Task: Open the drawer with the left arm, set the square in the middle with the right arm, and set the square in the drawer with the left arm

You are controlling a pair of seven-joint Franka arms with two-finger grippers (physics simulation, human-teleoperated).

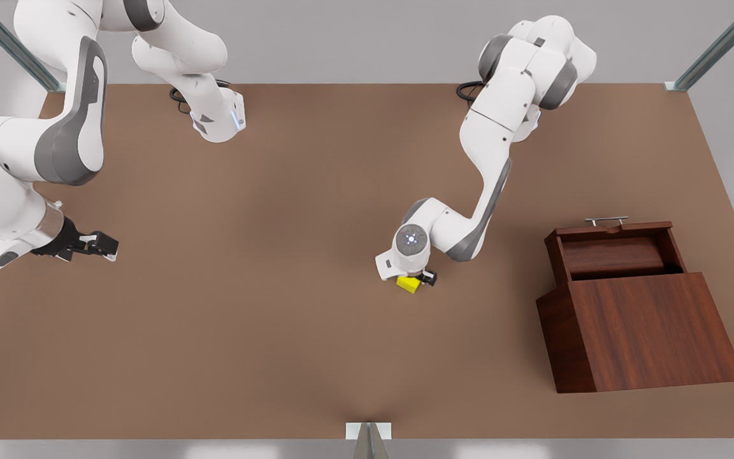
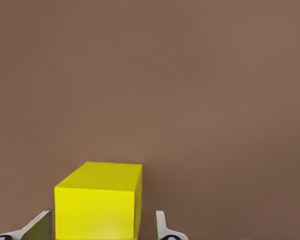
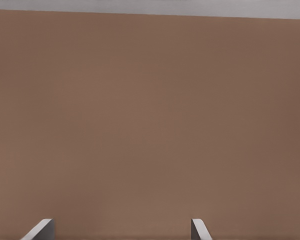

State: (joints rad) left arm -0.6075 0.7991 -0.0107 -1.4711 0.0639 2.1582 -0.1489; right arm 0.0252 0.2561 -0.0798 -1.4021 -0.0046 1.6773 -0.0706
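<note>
Fingers of my left gripper (image 1: 415, 278) stand on either side of the square (image 1: 410, 284), a narrow gap showing at each finger in the left wrist view, so nothing is clamped; the square (image 2: 98, 201) sits on the brown table (image 1: 265, 306) near its middle. Off to the front view's right, the drawer (image 1: 615, 252) is pulled out of the cabinet (image 1: 647, 331), handle (image 1: 606, 220) facing the far edge. My right gripper (image 1: 96, 245) waits at the front view's left, fingers (image 3: 40, 230) spread wide over bare table, holding nothing.

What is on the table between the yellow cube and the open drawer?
Nothing: in the front view, only bare tabletop separates the cube, at the left end effector, from the drawer.
</note>
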